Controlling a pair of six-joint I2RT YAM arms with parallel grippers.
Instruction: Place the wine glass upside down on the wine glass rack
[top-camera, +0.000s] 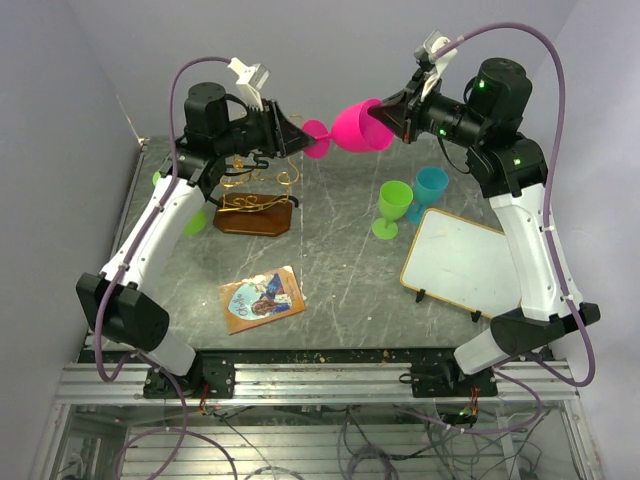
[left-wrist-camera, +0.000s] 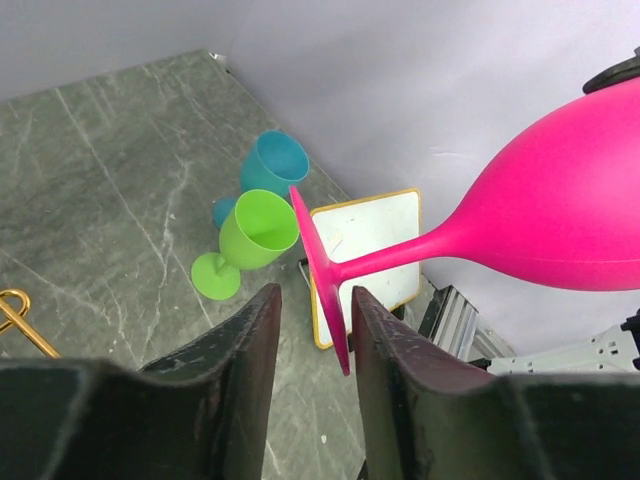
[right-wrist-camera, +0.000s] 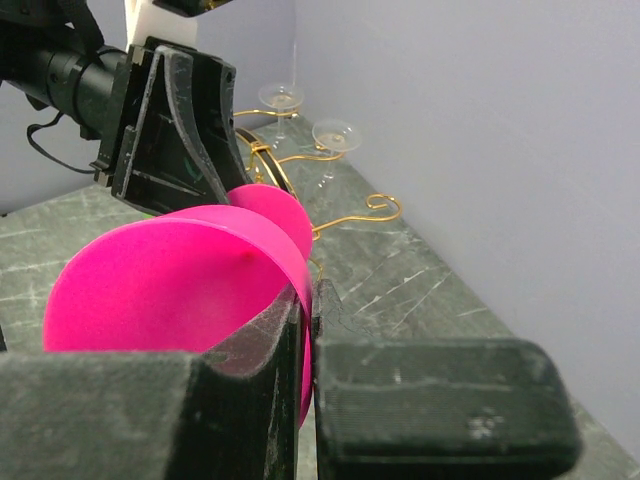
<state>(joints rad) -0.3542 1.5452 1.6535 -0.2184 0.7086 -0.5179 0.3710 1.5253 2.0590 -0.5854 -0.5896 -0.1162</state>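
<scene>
Handover: wine glass rim pinched by right end effector; next, clamping foot within spread left end effector, 9 o'clock.

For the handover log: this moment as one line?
right claw: shut on matte pink wine glass rim, glass sideways midair | left claw: open astride its foot | gold wire rack: pink glass not hung

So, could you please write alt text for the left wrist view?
A pink glass hangs sideways, its foot inside the open left gripper. Behind, a green goblet, a blue goblet and a whiteboard stand on the marble table.
</scene>
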